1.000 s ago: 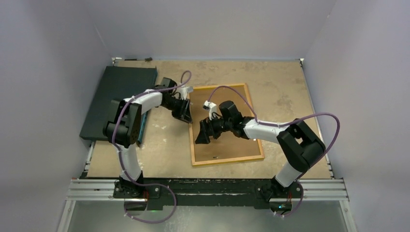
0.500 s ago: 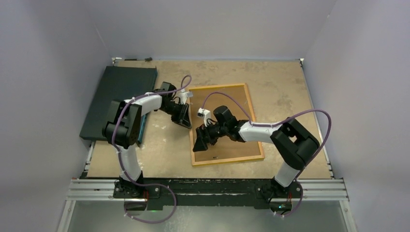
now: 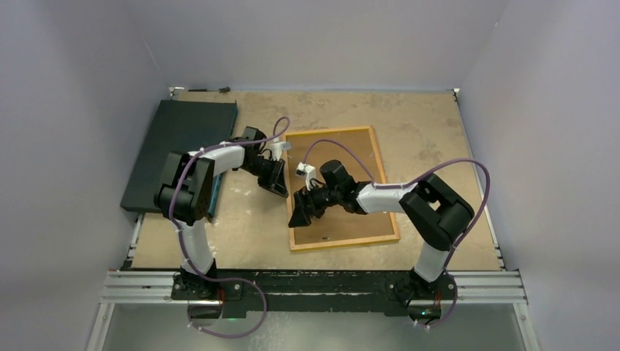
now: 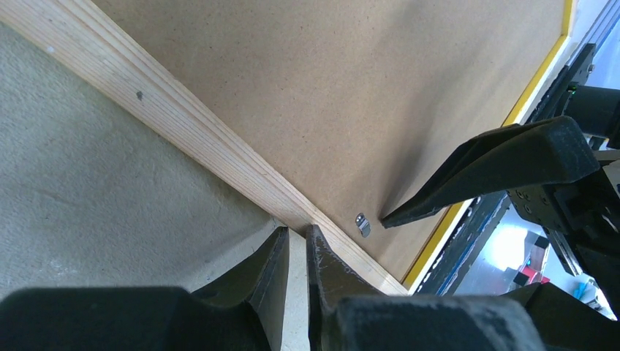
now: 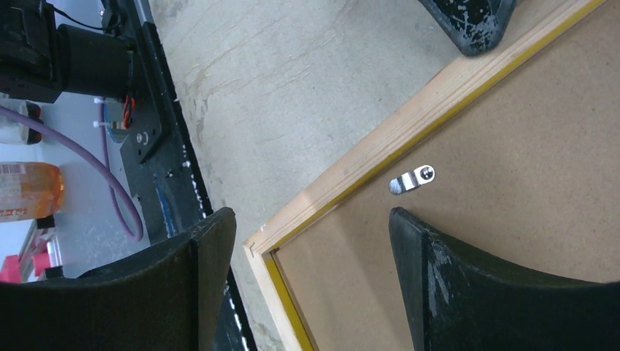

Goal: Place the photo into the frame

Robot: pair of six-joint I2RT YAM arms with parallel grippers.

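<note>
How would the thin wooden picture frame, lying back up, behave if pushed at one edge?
The thin wooden picture frame lies flat on the beige table, so it would probably slide or pivot, not tip. Its slim rails suggest it is light yet stiff. Small metal clips seem to hold the brown backing board; lifting might loosen it.

Top view looks down; both close wrist views share the frame (image 4: 219, 164).

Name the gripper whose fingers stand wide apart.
The right gripper, spread above the frame's edge; the left gripper's fingers are nearly together.
</note>
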